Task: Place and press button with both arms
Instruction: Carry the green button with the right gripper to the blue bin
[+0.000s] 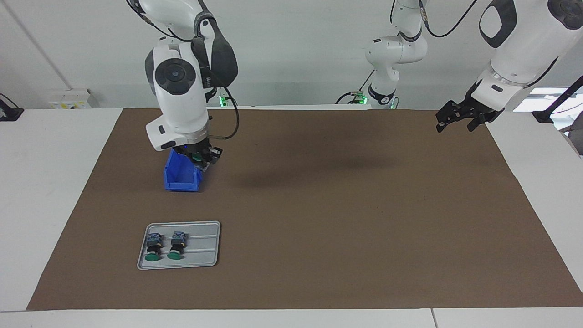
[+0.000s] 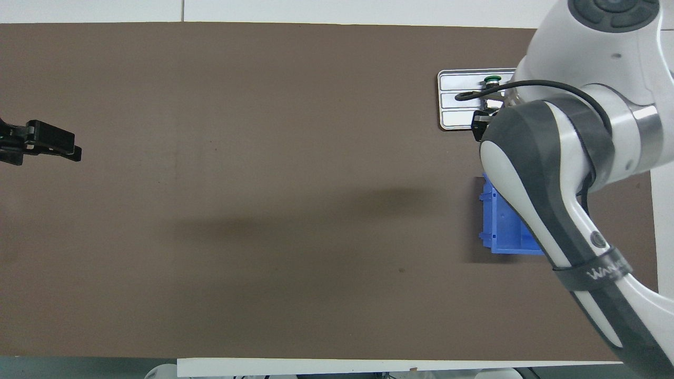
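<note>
Both arms (image 1: 182, 82) were built of glossy white rounded shells joined by dark grey-black bands, with round grey caps on the joints. The right arm (image 2: 553, 173) carried a thin black cable looping off its wrist and a grey strap lettered in white on its forearm. Black cables ran to the left arm (image 1: 514, 50). Green lights glowed at the bases.

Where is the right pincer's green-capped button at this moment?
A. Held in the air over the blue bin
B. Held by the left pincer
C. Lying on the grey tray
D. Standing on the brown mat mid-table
A: the right pincer is shut on the button, raised over the blue bin.
</note>
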Robot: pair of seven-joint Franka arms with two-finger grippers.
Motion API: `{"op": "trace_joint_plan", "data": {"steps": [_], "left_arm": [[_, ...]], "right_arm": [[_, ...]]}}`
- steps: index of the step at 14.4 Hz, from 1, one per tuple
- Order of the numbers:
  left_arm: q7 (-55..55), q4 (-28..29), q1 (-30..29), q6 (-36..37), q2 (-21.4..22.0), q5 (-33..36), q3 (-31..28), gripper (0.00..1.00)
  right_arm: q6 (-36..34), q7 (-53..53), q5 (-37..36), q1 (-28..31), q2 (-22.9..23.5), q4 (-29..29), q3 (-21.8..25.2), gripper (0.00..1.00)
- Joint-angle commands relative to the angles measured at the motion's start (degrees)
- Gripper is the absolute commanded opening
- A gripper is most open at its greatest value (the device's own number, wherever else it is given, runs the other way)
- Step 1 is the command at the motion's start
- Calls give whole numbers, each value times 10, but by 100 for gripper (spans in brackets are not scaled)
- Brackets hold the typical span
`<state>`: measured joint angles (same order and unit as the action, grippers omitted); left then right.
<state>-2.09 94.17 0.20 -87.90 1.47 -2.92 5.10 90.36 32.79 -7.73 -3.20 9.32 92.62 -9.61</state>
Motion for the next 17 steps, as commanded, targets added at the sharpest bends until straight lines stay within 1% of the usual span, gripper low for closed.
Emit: {"op": "trace_joint_plan", "data": {"steps": [1,3,5,6,7,9,11,12,13,17], "left_arm": [[4,19,-8,-8,14,4,4,100],[4,19,-8,-8,15,4,5,100],[3,19,-8,-8,15,4,5,100],[3,19,-8,-8,14,4,5,100],[4,19,-8,-8,14,4,5,100],[4,19,-8,-8,15,4,5,100],[4,19,-8,-8,15,4,5,100],[4,19,-8,-8,15,4,4,100],[4,19,-8,-8,14,4,5,100],[3,19,-8,-8,15,4,4,100]], "right_arm": [[15,-18,8,50,-90,102,-4,12],[17,-53,10,78,-136,148,-4,12],[19,-67,23,94,-163,181,-4,12],[24,-70,31,95,-168,196,-4,12],[47,-78,44,96,-177,221,-5,12],[103,-131,52,93,-199,284,-5,12],[161,-178,52,93,-200,324,-5,12],[176,-210,52,94,-198,335,-4,12],[191,-241,52,97,-194,342,-4,12],[236,-294,50,100,-175,363,-4,13]]}}
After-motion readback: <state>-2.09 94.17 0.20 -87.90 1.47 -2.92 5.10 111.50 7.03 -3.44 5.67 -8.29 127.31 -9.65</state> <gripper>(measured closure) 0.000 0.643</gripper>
